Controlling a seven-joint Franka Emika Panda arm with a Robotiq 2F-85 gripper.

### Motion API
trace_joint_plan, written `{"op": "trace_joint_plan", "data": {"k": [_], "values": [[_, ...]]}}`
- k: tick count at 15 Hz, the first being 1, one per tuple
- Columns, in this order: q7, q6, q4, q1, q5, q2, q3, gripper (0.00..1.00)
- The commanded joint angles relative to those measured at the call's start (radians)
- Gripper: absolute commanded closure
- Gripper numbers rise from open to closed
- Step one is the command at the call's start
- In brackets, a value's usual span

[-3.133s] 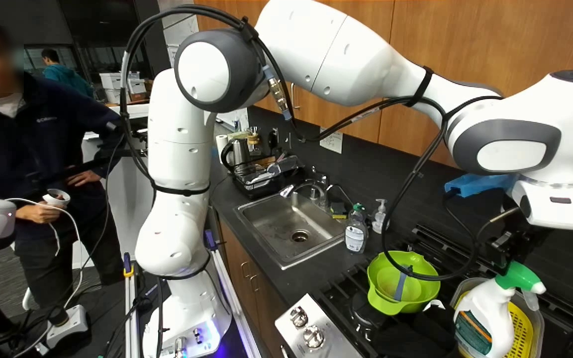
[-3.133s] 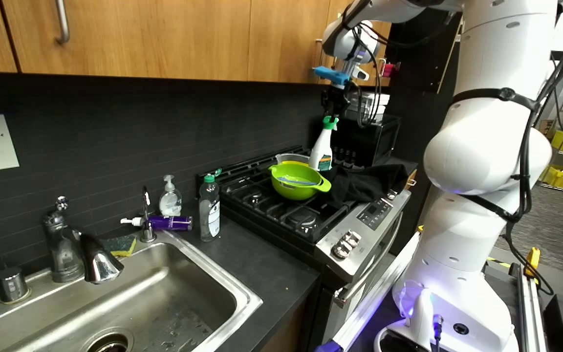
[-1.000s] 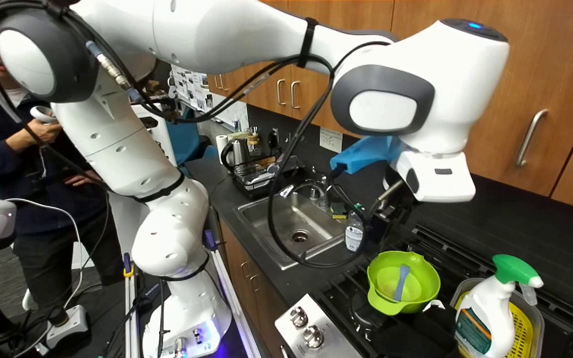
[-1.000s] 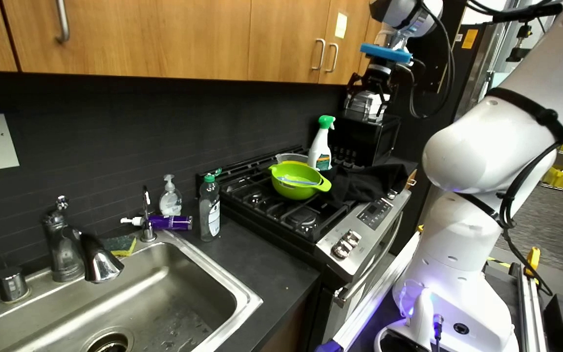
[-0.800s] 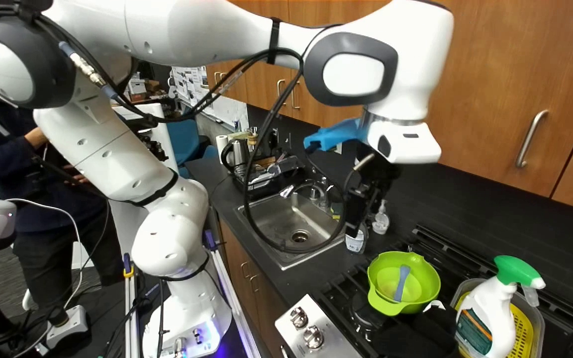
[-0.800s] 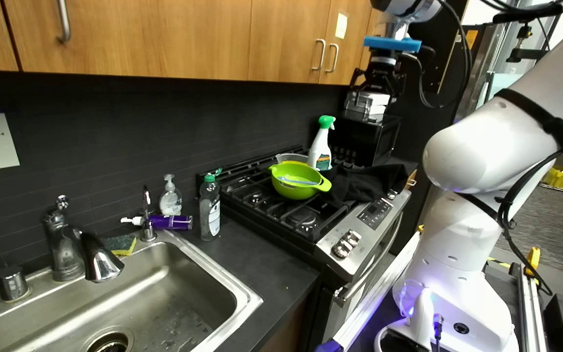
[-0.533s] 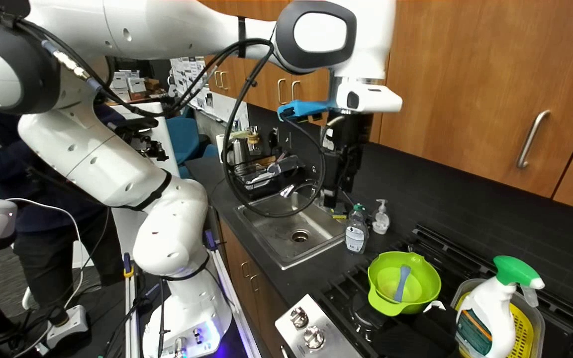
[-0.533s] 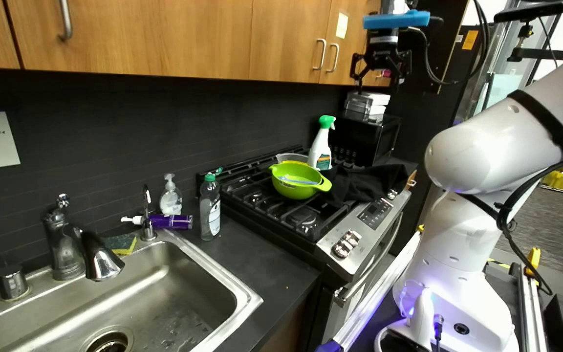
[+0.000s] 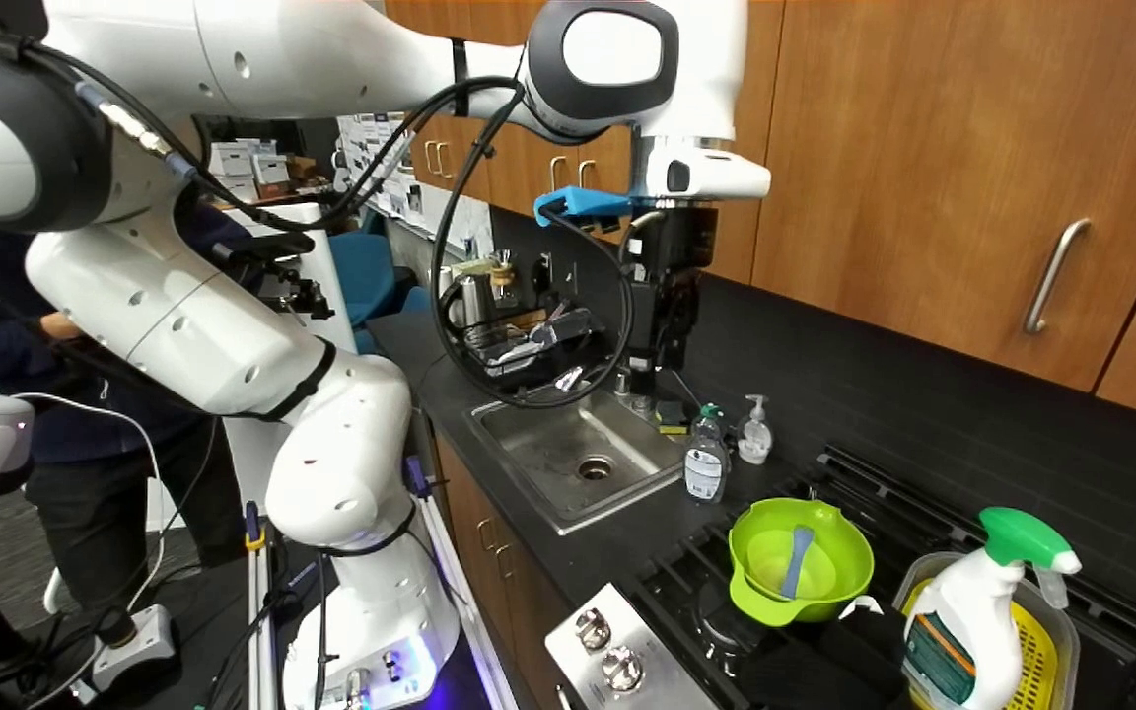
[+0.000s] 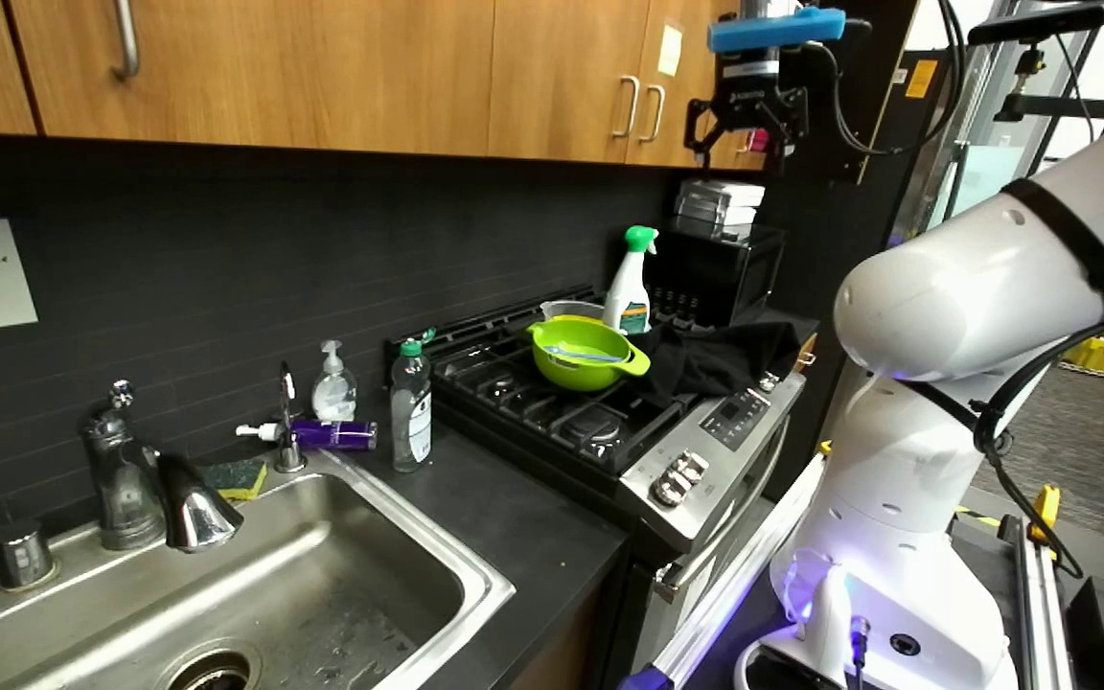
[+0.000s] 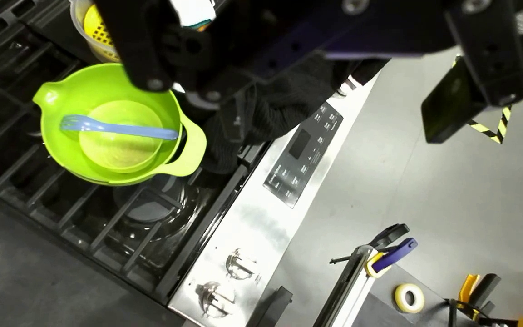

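Gripper (image 10: 744, 159) is held in the air, higher than the green bowl (image 11: 102, 86) and well apart from it; its two fingers (image 11: 452, 102) are spread wide, and nothing is gripped between them. The green bowl is set upright on the stove (image 10: 514, 402), and inside it a blue fork (image 11: 120, 129) is laid. Just beside the handle (image 11: 197, 143) of the green bowl, a black cloth (image 11: 284, 100) is heaped in folds. Near the green bowl, a clear tub (image 11: 99, 49) with a yellow basket (image 9: 1031, 651) inside is placed; there a white spray bottle (image 9: 977, 611) with green head is seen upright, but whether it is stood inside the tub cannot be told. A little farther from the green bowl, two metal knobs (image 11: 239, 264) are mounted. On the counter (image 10: 533, 527), well apart from the green bowl, an upright dish soap bottle (image 10: 411, 412), a pump bottle (image 10: 333, 398) and a purple bottle (image 10: 336, 436) laid on its side are found. Beyond these, as seen from the green bowl, the steel sink (image 10: 487, 580) with its faucet (image 10: 130, 498) is fitted. At a higher level than the green bowl, wooden cabinets (image 10: 322, 77) are fixed. Far from the green bowl, a person (image 9: 85, 424) in dark clothes is seen, partly hidden by the robot arm (image 9: 183, 306).
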State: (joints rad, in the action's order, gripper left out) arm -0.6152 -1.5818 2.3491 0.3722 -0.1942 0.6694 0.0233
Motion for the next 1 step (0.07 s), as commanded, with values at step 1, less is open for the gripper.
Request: {"op": "trace_joint_plan", "data": {"k": [1], "values": [[-0.008,0.004,-0.003,-0.019,-0.007,-0.001,0.013,0.00]]}}
